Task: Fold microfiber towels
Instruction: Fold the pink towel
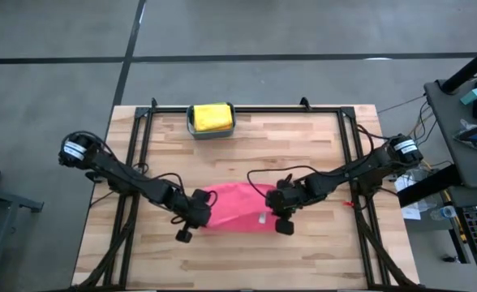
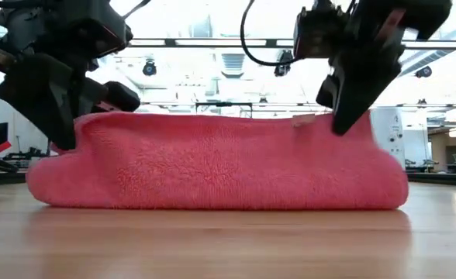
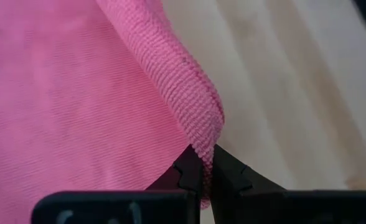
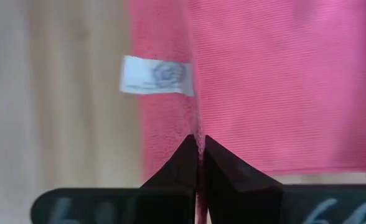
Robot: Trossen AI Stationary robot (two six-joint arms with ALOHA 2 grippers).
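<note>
A pink microfiber towel (image 1: 237, 207) lies doubled over on the wooden table's middle, its underside resting on the wood (image 2: 212, 167). My left gripper (image 1: 193, 212) is shut on the towel's left end (image 3: 203, 163). My right gripper (image 1: 281, 212) is shut on its right end (image 4: 201, 149), close to a white label (image 4: 157, 76). In the low view both grippers, left (image 2: 63, 136) and right (image 2: 341, 124), stand at the towel's raised top edge. A yellow towel (image 1: 211, 116) lies in the teal bin (image 1: 191, 128) at the far edge. My left gripper pinches the towel's thick hemmed edge (image 3: 209, 138) between its two fingertips, at the towel's left end. It comes slanting down from the left. That edge is raised off the table while the towel's lower part lies on the wood. My right gripper pinches a thin edge of the towel (image 4: 199, 132) between its two fingertips, a little way from the white label. It comes slanting down from the right. The held edge stands up above the rest of the towel, which lies on the table.
The teal bin stands at the table's far edge, left of centre. Bare wood (image 1: 238, 259) lies between the towel and the near edge, and on both sides of the towel. A dark metal frame (image 1: 247, 109) runs along the table's far and side edges.
</note>
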